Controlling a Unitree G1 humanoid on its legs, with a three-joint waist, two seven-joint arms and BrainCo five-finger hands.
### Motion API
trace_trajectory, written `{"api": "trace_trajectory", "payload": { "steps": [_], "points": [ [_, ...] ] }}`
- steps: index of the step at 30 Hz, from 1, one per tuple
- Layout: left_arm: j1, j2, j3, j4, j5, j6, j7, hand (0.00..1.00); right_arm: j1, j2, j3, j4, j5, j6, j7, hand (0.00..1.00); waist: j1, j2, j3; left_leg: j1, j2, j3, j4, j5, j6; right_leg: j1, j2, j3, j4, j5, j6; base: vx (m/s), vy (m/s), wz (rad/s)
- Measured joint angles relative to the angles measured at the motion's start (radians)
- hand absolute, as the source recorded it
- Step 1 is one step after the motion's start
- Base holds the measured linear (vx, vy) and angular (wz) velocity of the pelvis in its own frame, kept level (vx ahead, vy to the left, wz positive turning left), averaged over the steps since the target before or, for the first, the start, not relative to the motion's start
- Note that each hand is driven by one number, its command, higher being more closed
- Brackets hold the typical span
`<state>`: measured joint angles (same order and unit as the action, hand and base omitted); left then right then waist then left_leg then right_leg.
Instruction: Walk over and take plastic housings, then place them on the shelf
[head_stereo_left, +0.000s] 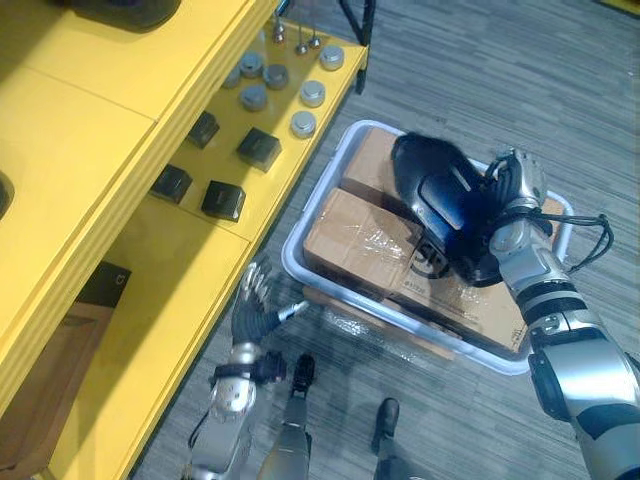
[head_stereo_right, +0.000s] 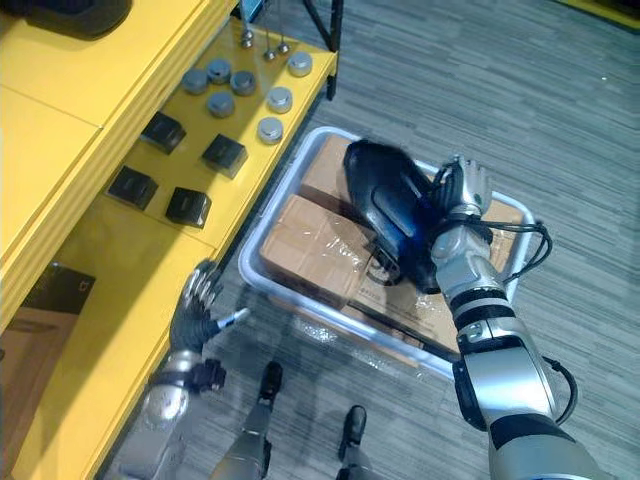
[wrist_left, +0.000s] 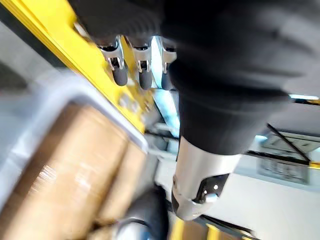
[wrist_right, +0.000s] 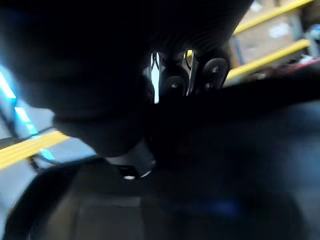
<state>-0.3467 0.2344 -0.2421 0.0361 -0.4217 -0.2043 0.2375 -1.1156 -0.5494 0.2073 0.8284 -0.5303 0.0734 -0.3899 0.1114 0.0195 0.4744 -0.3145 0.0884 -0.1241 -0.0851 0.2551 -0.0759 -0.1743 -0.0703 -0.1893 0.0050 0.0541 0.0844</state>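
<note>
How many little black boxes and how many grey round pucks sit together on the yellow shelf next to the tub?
Little black boxes: 4
Grey round pucks: 7
Total: 11

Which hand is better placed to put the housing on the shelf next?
Right: the right hand grips the black housing above the bin; the left hand, open and empty, is beside the yellow shelf.

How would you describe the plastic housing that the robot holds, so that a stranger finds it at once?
Next to the yellow shelf, a pale bin of cardboard boxes stands on film-wrapped cardboard. Above it the right hand grips the plastic housing: a large, black, glossy, rounded shell, unlike the flat brown boxes beneath.
</note>
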Motion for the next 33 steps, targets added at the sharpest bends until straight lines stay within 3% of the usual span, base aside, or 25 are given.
{"api": "trace_trajectory", "payload": {
  "steps": [3, 7, 13, 22, 25, 27, 31, 32, 33],
  "points": [
    [-0.200, 0.021, -0.080, 0.168, -0.186, -0.002, -0.007, 0.00, 0.017, 0.040, 0.010, -0.103, -0.016, -0.002, -0.003, 1.00, -0.025, -0.005, -0.010, 0.004, 0.003, 0.015, 0.000, 0.002, -0.002, -0.002, 0.001, 0.014, -0.001, 0.005, -0.006, 0.02, -0.019, -0.12],
    [-0.341, -0.015, -0.141, 0.329, -0.387, -0.004, -0.009, 0.00, 0.034, 0.136, 0.033, -0.233, -0.017, -0.009, -0.027, 1.00, -0.057, -0.021, -0.027, 0.011, 0.011, 0.041, 0.000, 0.002, -0.002, -0.001, 0.008, 0.037, -0.020, 0.020, -0.017, 0.01, -0.013, -0.19],
    [-0.404, -0.088, -0.147, 0.465, -0.481, -0.004, 0.009, 0.00, 0.060, 0.266, 0.052, -0.324, -0.017, -0.010, -0.075, 1.00, -0.089, -0.024, -0.031, 0.015, 0.028, 0.049, 0.000, 0.005, -0.011, -0.002, 0.024, 0.046, -0.023, 0.029, -0.029, -0.01, -0.013, -0.09],
    [-0.407, -0.119, -0.116, 0.516, -0.500, -0.010, 0.110, 0.00, 0.123, 0.354, 0.077, -0.443, -0.017, -0.008, -0.130, 1.00, -0.095, -0.033, -0.037, 0.016, 0.037, 0.064, 0.000, 0.006, -0.015, -0.005, 0.033, 0.059, -0.032, 0.040, -0.035, -0.01, 0.012, -0.04],
    [-0.417, -0.153, -0.060, 0.513, -0.511, -0.034, 0.126, 0.00, 0.185, 0.409, 0.114, -0.531, -0.016, -0.010, -0.144, 1.00, -0.097, -0.042, -0.045, 0.019, 0.038, 0.070, 0.000, 0.005, -0.016, -0.006, 0.033, 0.066, -0.033, 0.040, -0.035, 0.01, 0.026, -0.07],
    [-0.423, -0.188, -0.029, 0.482, -0.568, -0.089, 0.138, 0.00, 0.258, 0.462, 0.157, -0.558, -0.011, -0.035, -0.163, 1.00, -0.097, -0.057, -0.056, 0.021, 0.041, 0.073, 0.000, 0.003, -0.019, -0.005, 0.035, 0.069, -0.035, 0.040, -0.035, 0.01, 0.025, -0.04],
    [-0.422, -0.199, 0.005, 0.481, -0.583, -0.147, 0.159, 0.00, 0.344, 0.494, 0.164, -0.625, 0.015, -0.058, -0.185, 1.00, -0.096, -0.069, -0.063, 0.027, 0.042, 0.077, 0.000, -0.001, -0.024, 0.003, 0.035, 0.072, -0.044, 0.044, -0.039, -0.01, 0.030, -0.03],
    [-0.422, -0.202, 0.021, 0.480, -0.584, -0.157, 0.167, 1.00, 0.366, 0.500, 0.179, -0.649, 0.016, -0.068, -0.186, 1.00, -0.096, -0.075, -0.066, 0.032, 0.043, 0.083, 0.000, -0.005, -0.028, 0.008, 0.036, 0.076, -0.051, 0.048, -0.041, -0.01, 0.031, -0.09],
    [-0.421, -0.201, 0.027, 0.479, -0.585, -0.170, 0.172, 1.00, 0.380, 0.504, 0.190, -0.664, 0.023, -0.079, -0.186, 1.00, -0.096, -0.080, -0.069, 0.034, 0.044, 0.087, 0.000, -0.006, -0.029, 0.009, 0.036, 0.081, -0.053, 0.049, -0.042, -0.01, 0.034, -0.22]
  ]
}}
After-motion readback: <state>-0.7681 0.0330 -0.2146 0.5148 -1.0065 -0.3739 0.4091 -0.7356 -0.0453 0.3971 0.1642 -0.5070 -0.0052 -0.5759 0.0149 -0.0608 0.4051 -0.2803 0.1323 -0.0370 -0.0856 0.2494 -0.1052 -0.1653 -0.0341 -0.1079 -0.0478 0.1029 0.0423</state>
